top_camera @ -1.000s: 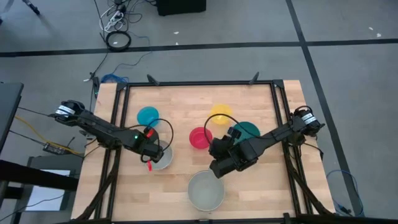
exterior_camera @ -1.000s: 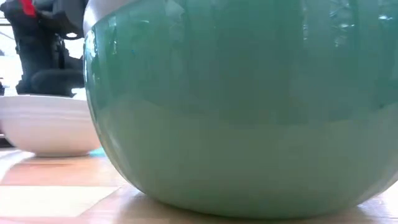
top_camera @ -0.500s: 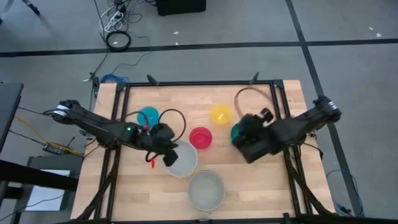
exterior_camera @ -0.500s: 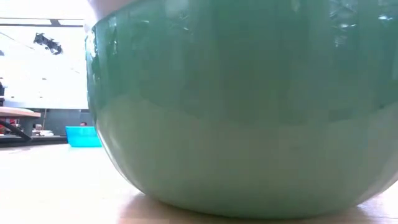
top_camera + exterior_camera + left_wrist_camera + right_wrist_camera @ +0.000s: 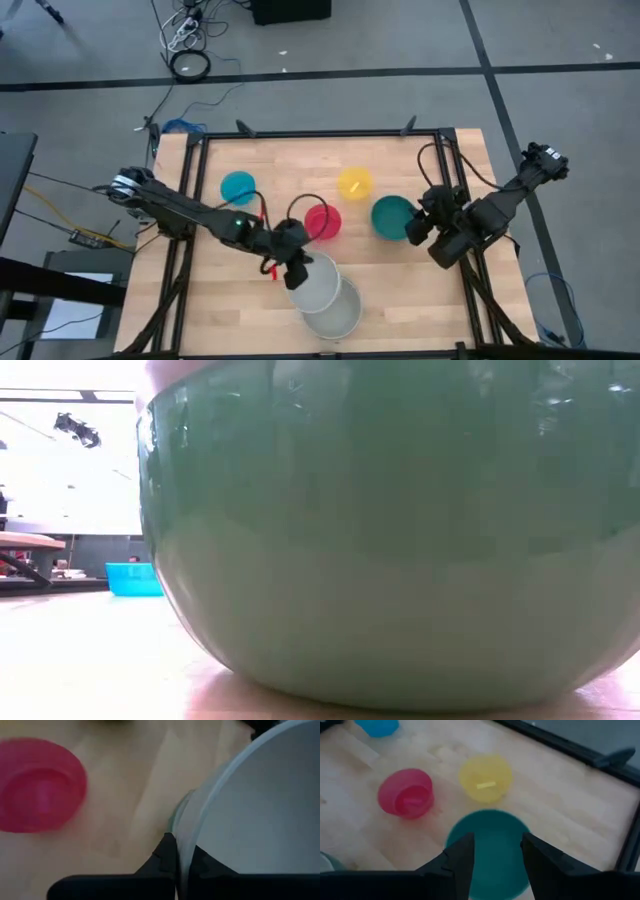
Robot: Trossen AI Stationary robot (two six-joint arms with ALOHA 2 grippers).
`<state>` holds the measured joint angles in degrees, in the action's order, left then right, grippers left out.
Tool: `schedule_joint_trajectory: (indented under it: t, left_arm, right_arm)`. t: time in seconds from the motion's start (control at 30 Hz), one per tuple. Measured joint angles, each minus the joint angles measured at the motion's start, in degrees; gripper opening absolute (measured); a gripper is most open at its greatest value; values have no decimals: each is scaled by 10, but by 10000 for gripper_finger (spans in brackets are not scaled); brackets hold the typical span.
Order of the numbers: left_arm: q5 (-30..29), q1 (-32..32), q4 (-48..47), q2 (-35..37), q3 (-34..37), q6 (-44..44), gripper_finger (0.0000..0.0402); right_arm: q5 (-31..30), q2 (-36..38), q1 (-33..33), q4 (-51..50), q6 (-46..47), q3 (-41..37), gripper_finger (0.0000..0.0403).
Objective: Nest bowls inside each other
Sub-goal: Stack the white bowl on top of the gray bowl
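Here the left gripper (image 5: 297, 272) pinches the rim of the pale white bowl (image 5: 318, 282), held over what seems the translucent green bowl (image 5: 335, 312). Right gripper (image 5: 422, 228), fingers spread, hovers beside the dark teal bowl (image 5: 392, 217), right of green.

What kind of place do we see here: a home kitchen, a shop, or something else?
Most likely a robotics lab or workshop, not a kitchen. The wooden table sits in a black metal frame on a grey floor with tape lines, and loose cables lie behind it.
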<state>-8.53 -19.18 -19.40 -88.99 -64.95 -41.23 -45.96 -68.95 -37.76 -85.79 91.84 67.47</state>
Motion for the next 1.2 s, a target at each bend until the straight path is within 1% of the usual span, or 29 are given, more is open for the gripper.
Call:
schedule_joint_trajectory:
  t: [0.1,0.2,0.27,0.37,0.53,0.67,0.8,1.03,1.2]
  left_arm:
    - [20,0,3,-25,-27,-3,3]
    - [22,-3,7,-44,-46,3,3]
    - [32,-3,4,-61,-48,0,3]
    - [66,-1,1,-94,-47,-13,4]
    - [84,0,15,-123,-47,-28,12]
    - [102,0,41,-125,-47,-28,41]
    - [110,0,40,-124,-47,-29,82]
    - [118,4,77,-123,-47,-32,154]
    - [146,15,93,-123,-47,-46,186]
  right_arm:
    - [12,0,-1,16,12,-24,153]
    - [28,0,-1,18,13,-38,153]
    - [29,0,-1,18,13,-40,153]
    - [29,0,-1,18,13,-40,153]
    - [29,0,-1,18,11,-40,155]
    - [33,0,-1,18,11,-40,155]
    - [37,0,-1,27,5,-40,157]
    - [37,0,0,37,-4,-40,165]
    - [37,0,0,37,-4,-40,169]
